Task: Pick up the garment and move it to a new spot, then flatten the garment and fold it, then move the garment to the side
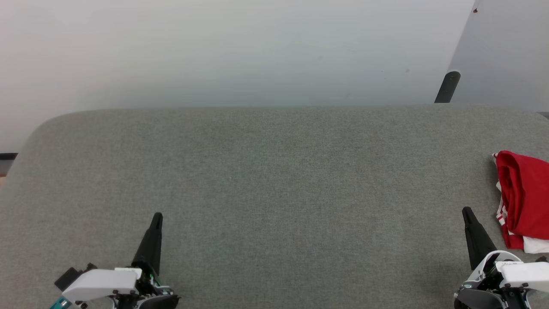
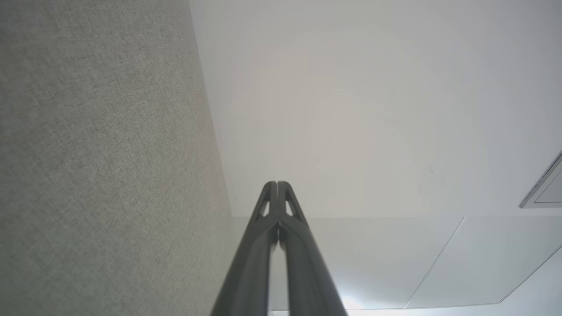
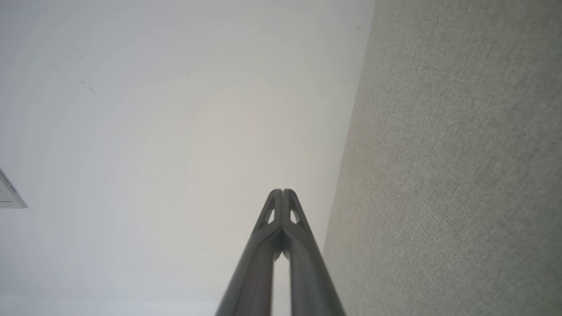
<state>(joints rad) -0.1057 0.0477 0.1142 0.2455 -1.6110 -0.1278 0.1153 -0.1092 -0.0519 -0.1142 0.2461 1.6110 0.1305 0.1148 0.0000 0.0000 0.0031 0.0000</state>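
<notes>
Near edge: left claw [image 1: 157, 216] low left, fingers pressed together, holding nothing. Left wrist view agrees, tips meet with no gap. Right claw [image 1: 466, 211] low right, also closed tight and empty; same in the right wrist view. Both hover over the grey fabric surface [image 1: 274, 171], not touching it.

Just right of and slightly beyond the right claw lies the garment [image 1: 525, 193], near it but not touching. It sits at the far right of the surface, cut off by the picture edge. It's a compact, layered red bundle with striped trim down its left side and a white patch at the near end.

Handling, as a guess: light, soft, floppy, probably a slick knit. Layers will likely slide and open if pinched by one ply. Better to grab through the whole stack at the left folded edge or a near corner, both claws for a flat carry.

Long axis runs near-to-far, roughly parallel to the right claw's fingers. Collar end versus hem end can't be told.

Far: pale wall [image 1: 214, 51], dark post [image 1: 447, 87], grey panel [image 1: 506, 51].
</notes>
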